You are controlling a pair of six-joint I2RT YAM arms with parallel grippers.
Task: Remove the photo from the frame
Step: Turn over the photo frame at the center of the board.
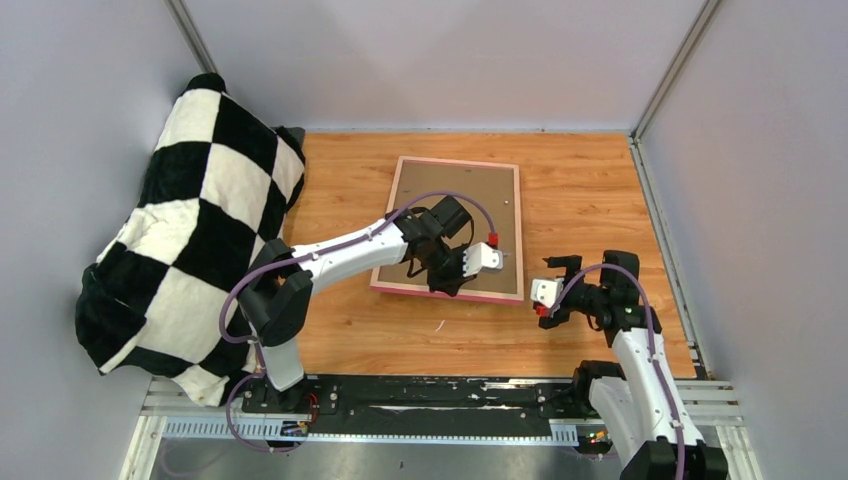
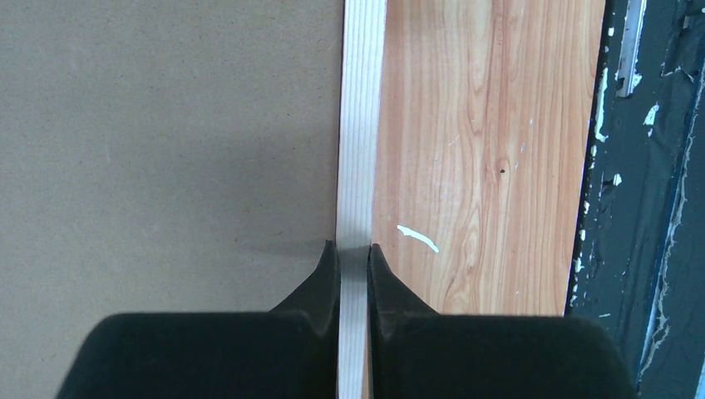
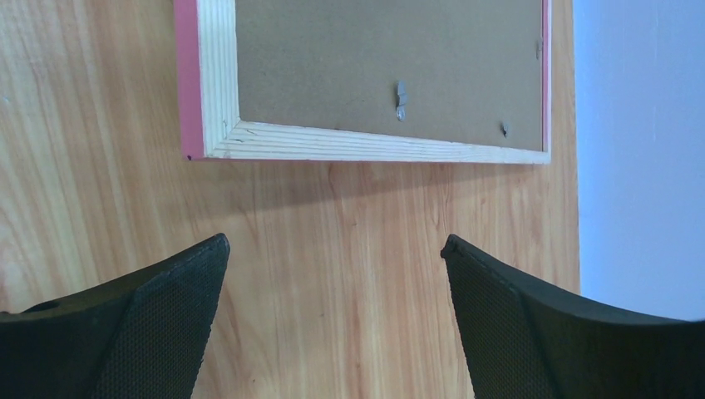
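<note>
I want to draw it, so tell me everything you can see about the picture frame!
The frame is face down, its near side held up off the wooden table. Its outer sides are bright pink, its back rim pale wood. Small metal tabs sit on the brown backing board inside. The left end effector, shut, sits at its near rail.

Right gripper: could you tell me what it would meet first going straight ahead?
Probably the near rail of the pink-edged wooden picture frame; how high the right gripper sits is unclear.

Checkered black-and-white blanket, wooden table
</note>
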